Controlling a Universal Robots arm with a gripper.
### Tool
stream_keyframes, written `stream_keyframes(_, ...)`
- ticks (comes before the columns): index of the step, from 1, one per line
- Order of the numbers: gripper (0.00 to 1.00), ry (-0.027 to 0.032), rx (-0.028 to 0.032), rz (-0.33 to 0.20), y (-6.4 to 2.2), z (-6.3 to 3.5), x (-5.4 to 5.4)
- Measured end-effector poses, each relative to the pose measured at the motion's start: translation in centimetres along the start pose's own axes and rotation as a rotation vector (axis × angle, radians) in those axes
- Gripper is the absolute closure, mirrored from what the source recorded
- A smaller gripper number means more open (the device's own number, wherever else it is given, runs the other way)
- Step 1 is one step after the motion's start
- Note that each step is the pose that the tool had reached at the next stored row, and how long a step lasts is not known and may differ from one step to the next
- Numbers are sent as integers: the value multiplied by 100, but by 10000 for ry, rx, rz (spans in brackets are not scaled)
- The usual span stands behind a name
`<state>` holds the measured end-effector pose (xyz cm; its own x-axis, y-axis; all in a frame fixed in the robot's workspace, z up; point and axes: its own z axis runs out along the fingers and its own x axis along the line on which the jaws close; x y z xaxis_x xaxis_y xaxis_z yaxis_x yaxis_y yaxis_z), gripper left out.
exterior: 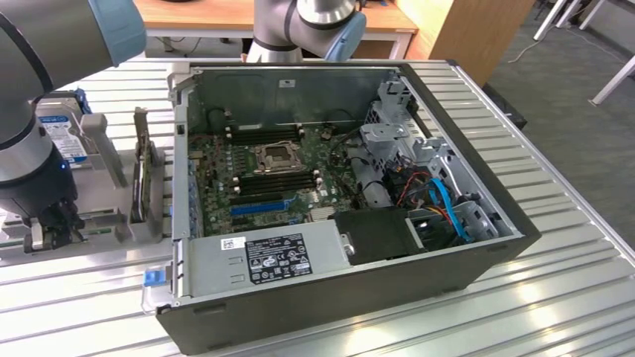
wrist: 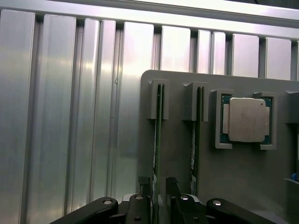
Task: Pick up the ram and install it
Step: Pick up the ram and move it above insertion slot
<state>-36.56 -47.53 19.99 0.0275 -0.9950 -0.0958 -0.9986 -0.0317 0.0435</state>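
A ribbed aluminium desk [exterior: 566,297] carries an open computer case [exterior: 397,305] lying on its side. Its motherboard [exterior: 268,171] faces up and a labelled power supply [exterior: 268,256] sits along the near wall. The arm [exterior: 40,111] enters from the exterior view's upper left, a thick grey link sloping down to a wrist that points straight down beside the case, on the exterior view's left. Below it a grey holder [wrist: 243,186] rests on the desk. In the exterior view a blue-labelled hard drive [exterior: 59,137] and a dark expansion card [exterior: 147,178] stand upright in the holder, between the arm and the case. The claw [exterior: 50,227] is low over the holder's near end, well apart from the motherboard. In the wrist view the claw [wrist: 158,184] straddles the ram [wrist: 157,140], which stands on edge in its slot in the holder. The black fingers [wrist: 172,186] stand open on both sides of the thin green board, not yet gripping it. A second ram stick [wrist: 195,135] stands on edge in the neighbouring slot, just beside the first and apart from the claw's fingers. Beyond that, a processor [wrist: 246,120] with a silver lid lies flat in its own pocket of the holder.
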Motion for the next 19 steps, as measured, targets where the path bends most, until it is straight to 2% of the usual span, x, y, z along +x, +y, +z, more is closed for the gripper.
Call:
stream_keyframes(12,73,0,0,0,0,0,13)
stream_keyframes(14,74,0,0,0,0,0,14)
stream_keyframes(15,81,0,1,0,0,0,13)
stream_keyframes(19,81,1,-1,0,1,-1,18)
